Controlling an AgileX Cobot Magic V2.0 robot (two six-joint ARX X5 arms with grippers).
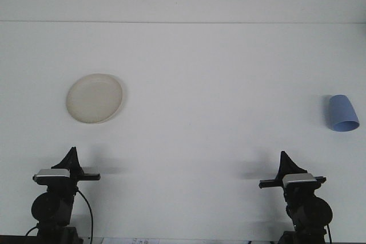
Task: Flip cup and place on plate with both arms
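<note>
On the bench [189,112], blue cup [342,114] lies sideways far right, plate [94,98] left; left tool [72,155] and right tool [283,161] wait low, whether apart or together I cannot tell.

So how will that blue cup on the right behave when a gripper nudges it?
The blue cup seems to lie on its side, so it could roll. It looks thin and light, so a nudge would likely slide or roll it. Its taper would likely make it roll in a curve.

Only the plate [94,98] at left and the blue cup [342,114] at far right lie on the white table [217,84], well apart, with wide bare surface between and around them.
</note>
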